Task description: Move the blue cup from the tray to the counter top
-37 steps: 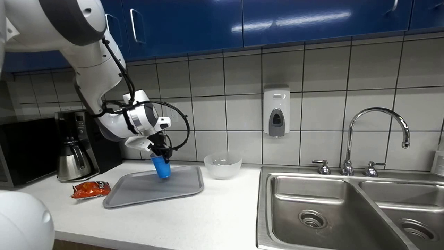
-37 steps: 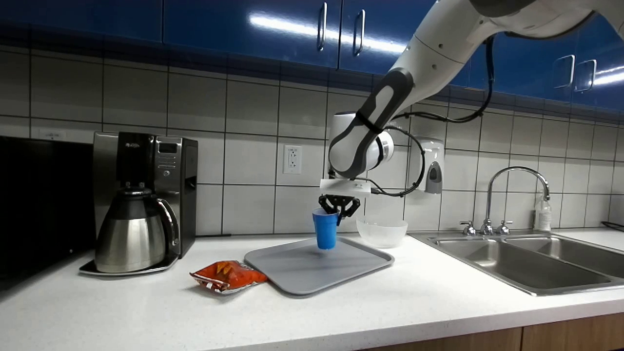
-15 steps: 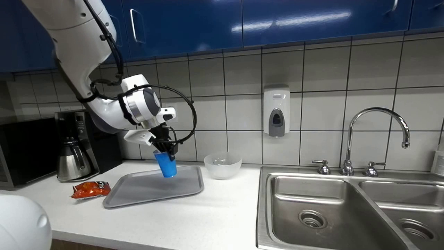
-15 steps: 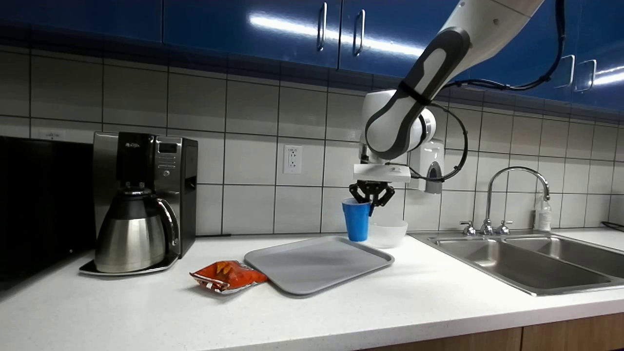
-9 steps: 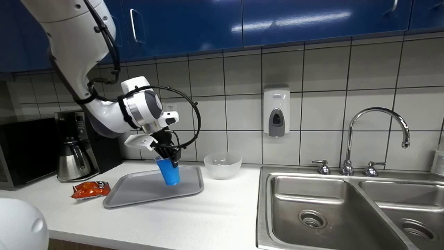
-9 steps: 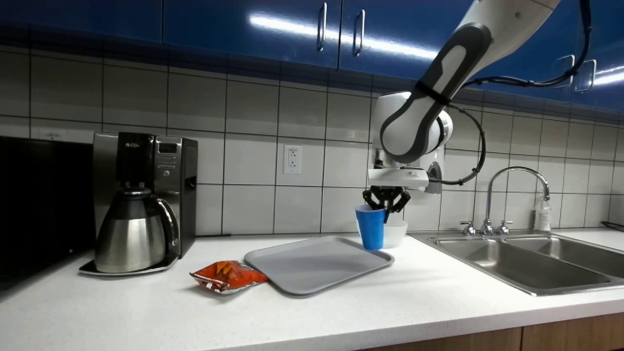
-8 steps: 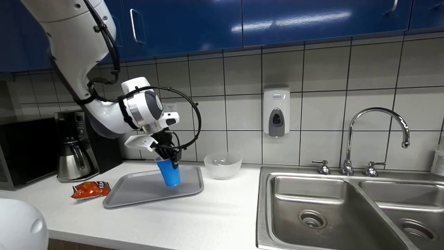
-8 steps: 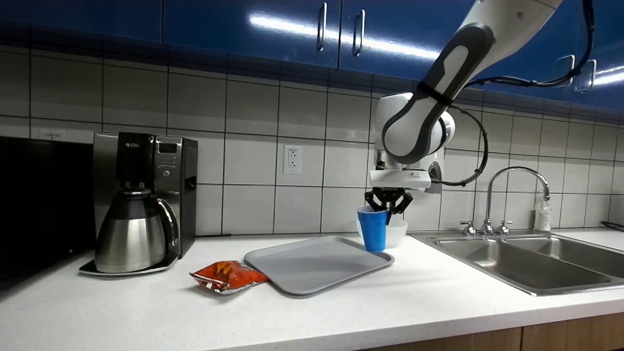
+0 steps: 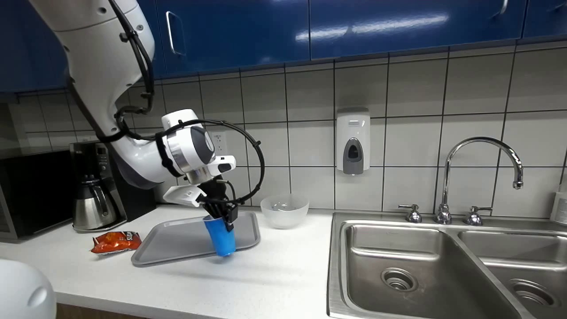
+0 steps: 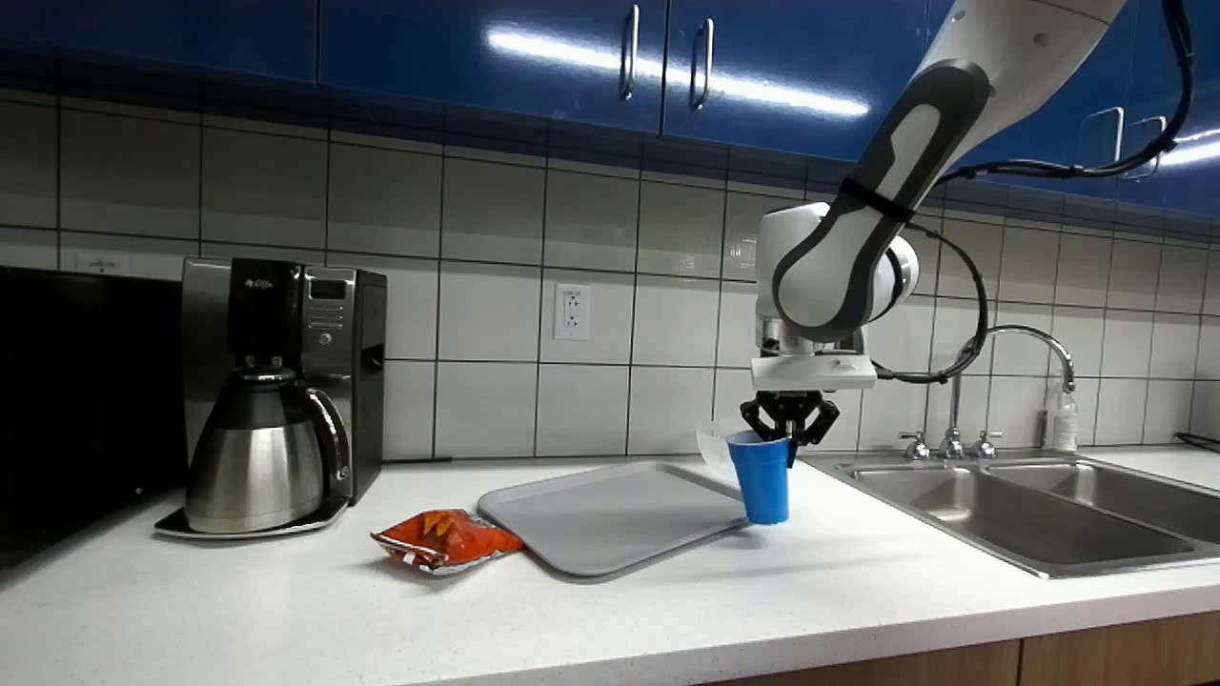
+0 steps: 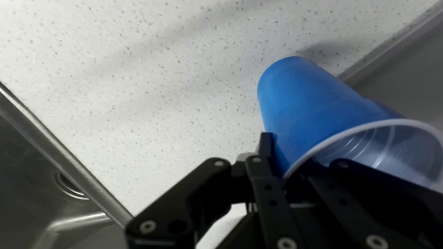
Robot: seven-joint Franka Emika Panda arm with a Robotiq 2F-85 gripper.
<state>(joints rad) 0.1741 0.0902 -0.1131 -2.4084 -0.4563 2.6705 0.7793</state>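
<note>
Counter top point(image 11: 155, 103) beneath, hand point(image 10: 787, 443) grips blue cup point(image 11: 311, 100) (ringed inside, wrist view only).

Smooth plastic cup point(image 11: 308, 100) — shiny metal sink point(image 9: 407, 241)

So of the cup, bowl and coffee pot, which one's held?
The blue cup: the jaws pinch its wall; the translucent bowl and coffee pot stand untouched.
</note>
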